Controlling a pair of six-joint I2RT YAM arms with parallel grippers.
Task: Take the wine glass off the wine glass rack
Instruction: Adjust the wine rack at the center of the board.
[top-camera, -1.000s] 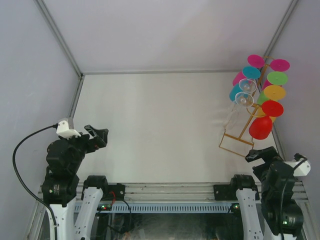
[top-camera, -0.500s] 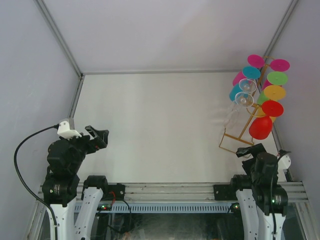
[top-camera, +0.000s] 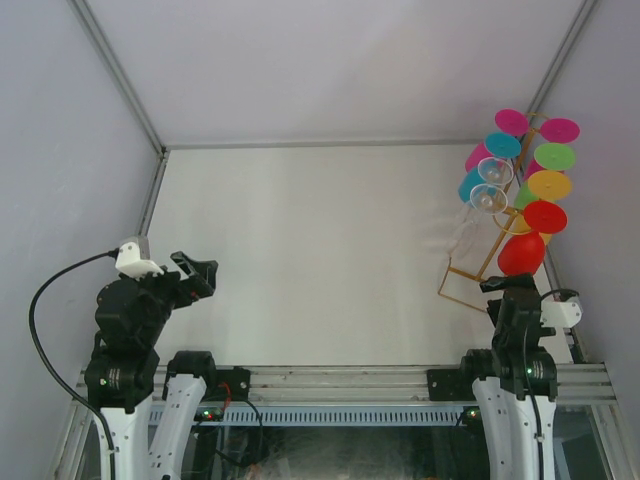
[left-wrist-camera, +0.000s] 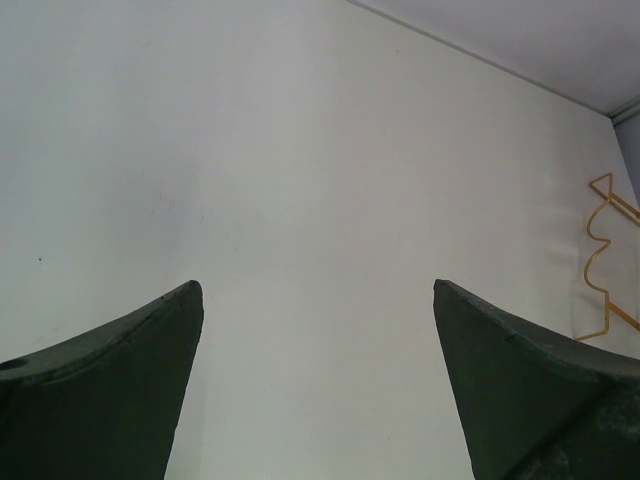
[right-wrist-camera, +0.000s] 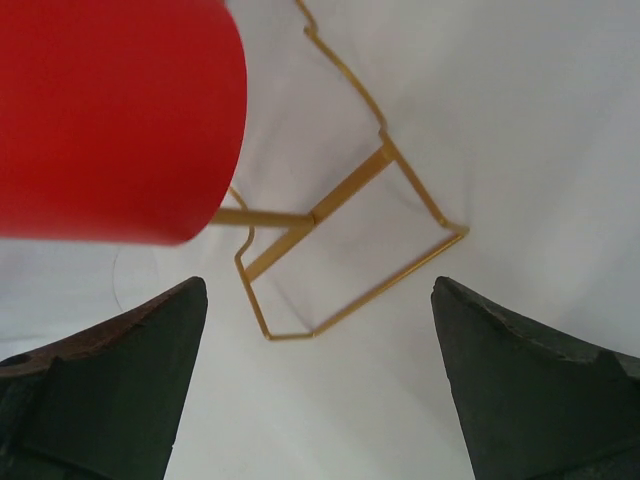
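Overhead: my right arm has swung in from the table's right edge over the last second. Its right gripper (top-camera: 507, 287) now sits at the near end of the thin gold wire wine glass rack (top-camera: 488, 262), right below the red wine glass (top-camera: 521, 254), which hangs bowl-down on the lowest arm. My left gripper (top-camera: 197, 272) has not moved and rests near the left wall, well apart from the rack. Pink, teal, green and yellow glasses (top-camera: 552, 157) and two clear glasses (top-camera: 490, 185) crowd the arms above the red one.

Left wrist: the left gripper (left-wrist-camera: 315, 380) is spread wide over the bare white table (left-wrist-camera: 300, 150), with only a sliver of rack wire (left-wrist-camera: 586, 272) at the right edge.

Right wrist: the right gripper (right-wrist-camera: 315, 380) is parted and holds nothing. The red wine glass (right-wrist-camera: 110, 110) fills the upper left, above the rack's slanted stem and rectangular base (right-wrist-camera: 320, 210).
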